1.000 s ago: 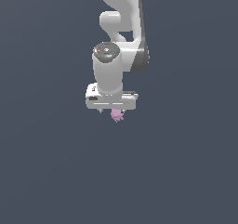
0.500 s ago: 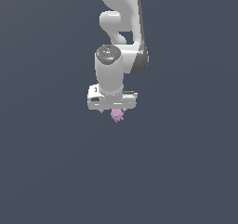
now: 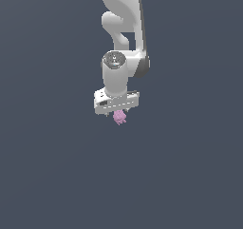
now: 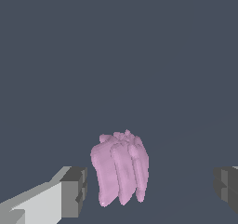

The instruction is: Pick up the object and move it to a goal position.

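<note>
The object [image 3: 119, 117] is a small pink-lilac lump with short prongs, showing just below the white gripper [image 3: 118, 112] in the exterior view. In the wrist view the object [image 4: 120, 169] stands between the two dark fingertips. One fingertip [image 4: 75, 190] is close beside it with a narrow gap. The other fingertip [image 4: 227, 187] is far off to the other side. The gripper [image 4: 149, 189] is open and neither finger touches the object. The arm comes down from above, and the gripper body hides all but the tips of the fingers in the exterior view.
A plain dark grey-blue surface [image 3: 57, 176] fills both views. No other objects, containers, edges or goal marker show.
The wrist and gripper have sunk slightly toward the object. The object has stayed in place.
</note>
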`<action>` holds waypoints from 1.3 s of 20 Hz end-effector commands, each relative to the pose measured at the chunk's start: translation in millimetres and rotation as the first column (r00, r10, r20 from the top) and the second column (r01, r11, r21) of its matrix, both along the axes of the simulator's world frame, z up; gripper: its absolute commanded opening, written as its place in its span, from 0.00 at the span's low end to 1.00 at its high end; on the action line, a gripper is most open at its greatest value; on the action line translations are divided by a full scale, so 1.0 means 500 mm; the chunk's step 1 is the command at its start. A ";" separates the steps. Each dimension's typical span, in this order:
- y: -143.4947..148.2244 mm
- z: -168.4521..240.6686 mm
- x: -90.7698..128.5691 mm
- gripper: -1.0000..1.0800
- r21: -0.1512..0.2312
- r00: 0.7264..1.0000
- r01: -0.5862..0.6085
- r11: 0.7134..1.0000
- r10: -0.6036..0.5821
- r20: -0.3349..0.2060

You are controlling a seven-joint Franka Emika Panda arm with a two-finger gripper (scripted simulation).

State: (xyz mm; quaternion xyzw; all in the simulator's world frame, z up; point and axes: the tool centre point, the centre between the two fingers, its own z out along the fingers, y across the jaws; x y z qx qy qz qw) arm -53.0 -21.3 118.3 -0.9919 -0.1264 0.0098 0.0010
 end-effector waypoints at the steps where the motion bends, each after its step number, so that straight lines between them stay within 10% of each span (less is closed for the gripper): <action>1: 0.004 -0.016 -0.017 0.96 0.000 0.998 -0.057 0.998 0.057 0.006; 26: 0.015 -0.123 -0.060 0.96 0.001 0.983 -0.183 0.983 0.183 0.019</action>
